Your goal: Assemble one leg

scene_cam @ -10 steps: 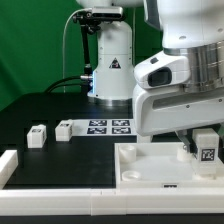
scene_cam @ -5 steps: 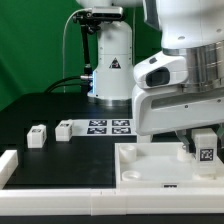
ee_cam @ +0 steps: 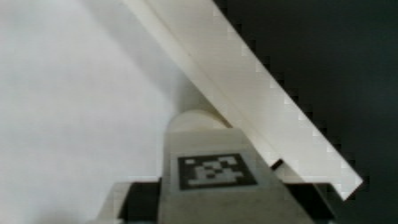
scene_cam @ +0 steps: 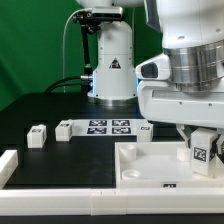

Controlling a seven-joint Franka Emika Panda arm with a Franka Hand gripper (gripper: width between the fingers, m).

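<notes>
- The gripper [scene_cam: 203, 137] has its jaws clamped on a small white blocky plastic leg [scene_cam: 204, 152], whose black-and-white square tag faces the camera, at the exterior view's right.
- The leg stands upright over the far right part of a large white square tabletop piece [scene_cam: 140, 162]. Whether they touch cannot be told.
- A loose white peg [scene_cam: 37, 135] and a second white peg [scene_cam: 64, 129] lie on the black counter [scene_cam: 40, 108] at the exterior view's left, near the marker board [scene_cam: 110, 126].
</notes>
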